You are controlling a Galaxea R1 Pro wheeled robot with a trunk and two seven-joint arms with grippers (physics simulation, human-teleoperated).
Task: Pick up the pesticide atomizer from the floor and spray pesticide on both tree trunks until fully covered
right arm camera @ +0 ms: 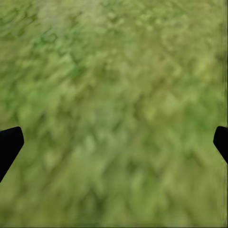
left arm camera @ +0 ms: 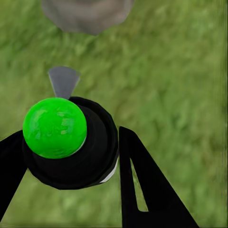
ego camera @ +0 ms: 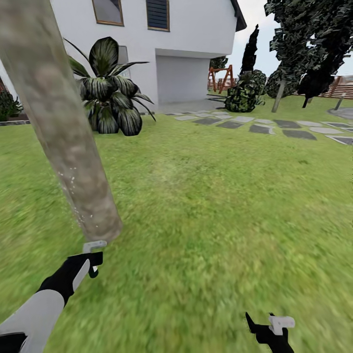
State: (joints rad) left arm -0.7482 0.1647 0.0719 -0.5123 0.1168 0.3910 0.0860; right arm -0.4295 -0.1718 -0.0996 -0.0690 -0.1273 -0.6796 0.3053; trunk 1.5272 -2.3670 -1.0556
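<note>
Pesticide atomizer (left arm camera: 71,142) pinched in the left end effector (ego camera: 90,262) beside tree trunk (ego camera: 63,127); right end effector (right arm camera: 114,142) spread wide.

I find nothing to read here: no lettering, label, brand, number or sign that I can make out on anything before me in the head view or in either of my wrist views.

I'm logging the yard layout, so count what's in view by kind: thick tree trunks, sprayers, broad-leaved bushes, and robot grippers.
Thick tree trunk: 1
Sprayer, held in the left gripper: 1
Broad-leaved bush: 1
Grippers, left and right gripper: 2
Total: 5
</note>
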